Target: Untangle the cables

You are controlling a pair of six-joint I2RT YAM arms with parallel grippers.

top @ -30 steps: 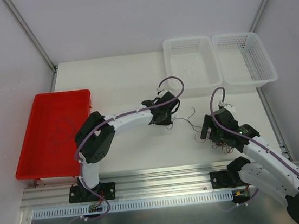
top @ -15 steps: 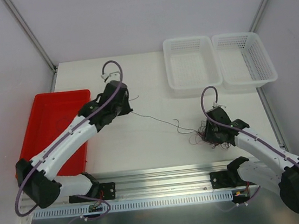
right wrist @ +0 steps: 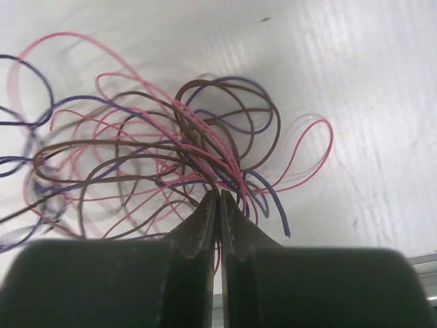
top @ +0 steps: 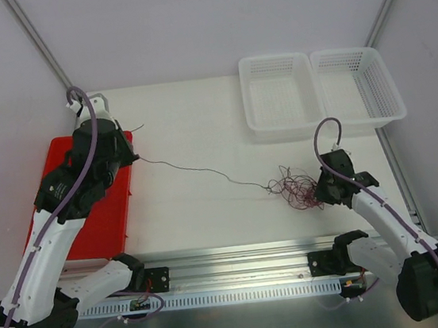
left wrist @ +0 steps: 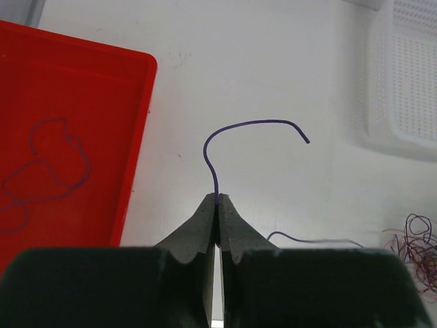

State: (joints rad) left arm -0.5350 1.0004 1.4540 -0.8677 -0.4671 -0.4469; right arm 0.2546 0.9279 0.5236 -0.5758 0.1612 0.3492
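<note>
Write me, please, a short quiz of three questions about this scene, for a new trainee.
1. True or false: the left gripper is shut on a purple strand.
2. Where does the tangled bunch of cables lie?
A. in a white basket
B. on the table, pinched by the right gripper
C. on the metal rail
3. What lies in the red tray?

Key
1. True: the jaws are closed partway along it.
2. B
3. A loose purple strand.
</note>
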